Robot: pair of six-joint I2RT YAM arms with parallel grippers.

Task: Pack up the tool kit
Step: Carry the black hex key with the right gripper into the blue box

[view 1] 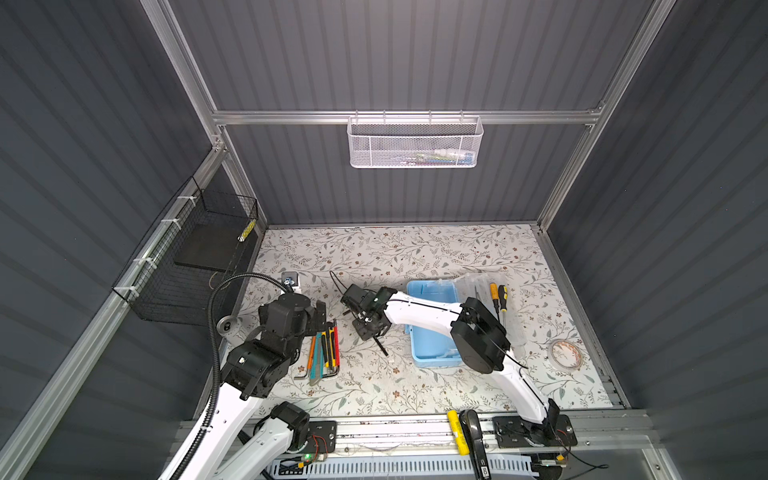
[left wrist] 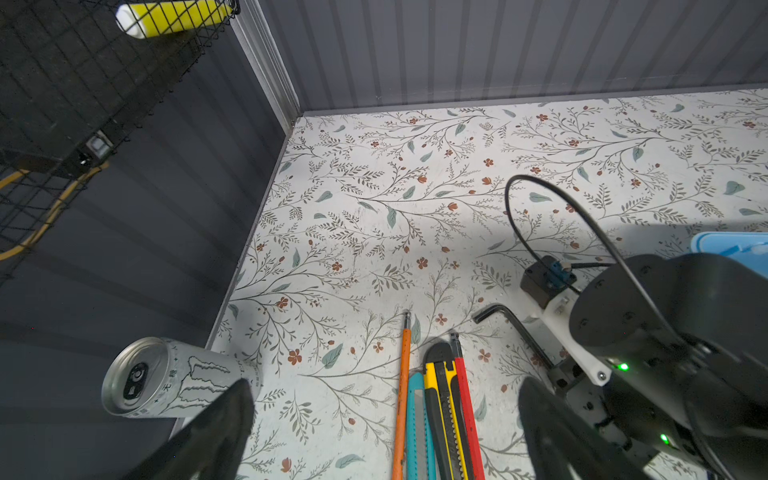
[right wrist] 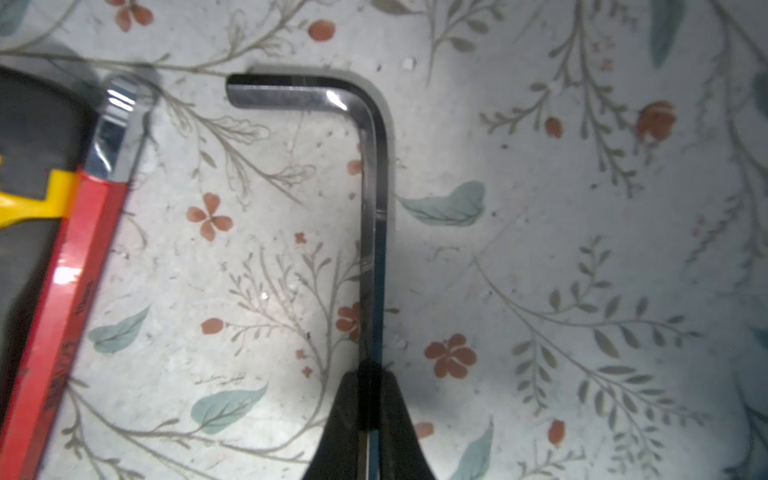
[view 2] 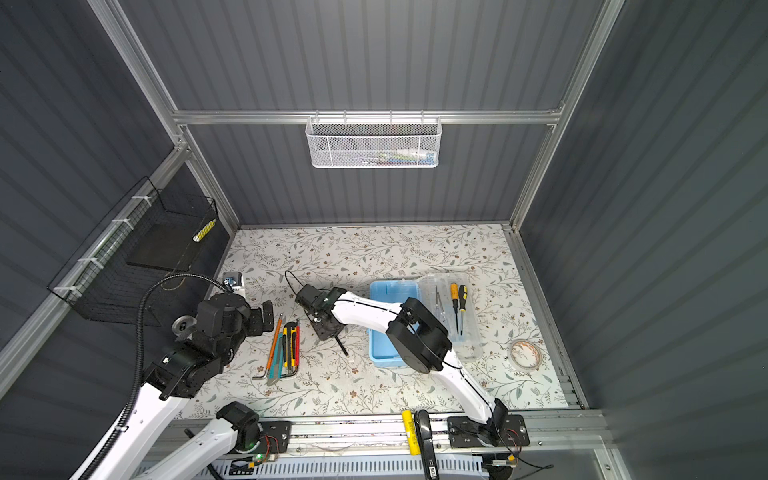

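Right claw point(right wrist: 370, 376): clamped around long arm of hex key point(right wrist: 374, 208)
Left claw point(left wrist: 384, 399): spread wide over counter point(left wrist: 374, 208)
Tool kit point(view 1: 430, 349): open, clear lid laid flat

The left arm point(view 1: 232, 409) and right arm point(view 1: 419, 313) wear white shells with black joints, and a thin black cable point(left wrist: 508, 203) loops behind the right gripper point(right wrist: 368, 374).

glossy metal hex key point(right wrist: 371, 208), matt tabletop point(right wrist: 540, 187)
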